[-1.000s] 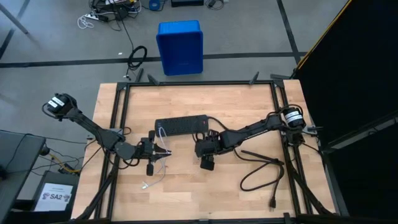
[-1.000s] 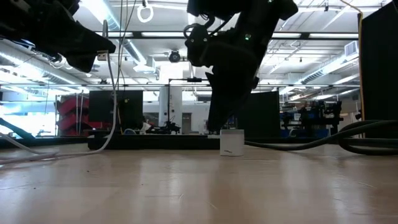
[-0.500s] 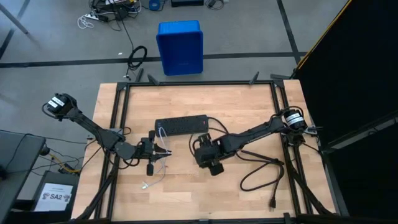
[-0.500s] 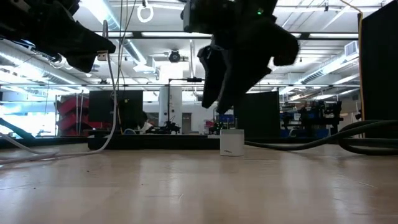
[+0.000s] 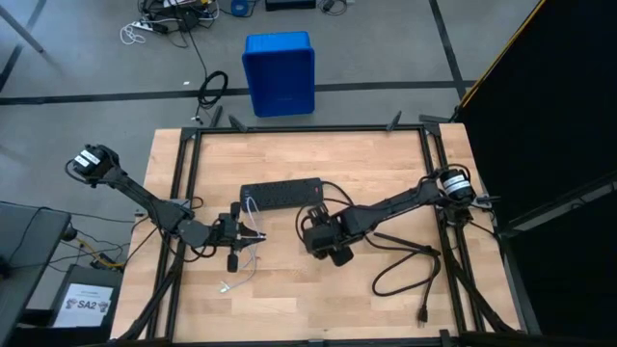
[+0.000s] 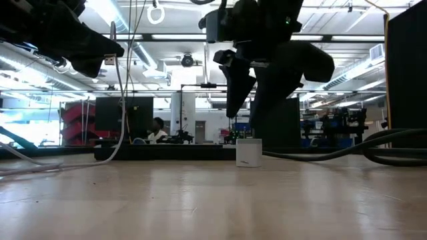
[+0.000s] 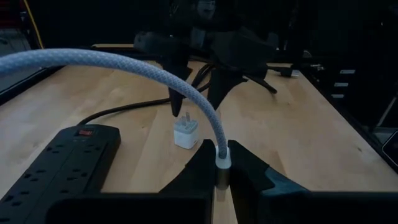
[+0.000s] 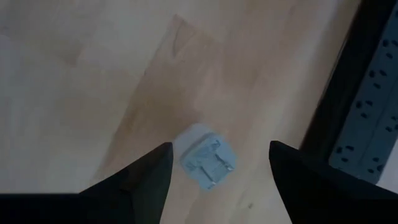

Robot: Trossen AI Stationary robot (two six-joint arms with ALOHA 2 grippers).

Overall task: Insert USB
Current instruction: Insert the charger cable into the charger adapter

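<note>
Overhead, the left gripper (image 5: 253, 234) is hovering over the wooden table (image 5: 386, 164) just in front of the black power strip (image 5: 281, 195), its fingers closed on one end of the USB (image 5: 243, 262), whose thin whitish cable is trailing down to a small white plug lying on the wood. The right gripper (image 5: 314, 214) is hanging beside the strip's right end, with the thick black cord (image 5: 405, 258) lying loose to its right. At table level, the white cube adapter (image 6: 248, 152) is sitting on the wood below the right gripper (image 6: 241, 110), not touching it. Past the left wrist, the braided USB cable (image 7: 124, 65) is arching down into the clamped fingers (image 7: 245, 168), with the adapter (image 7: 185, 132) lying prongs up between the strip (image 7: 62, 158) and the other arm. Past the right wrist, the two fingers (image 8: 149, 171) are standing apart either side of the adapter (image 8: 207, 157), empty.
</note>
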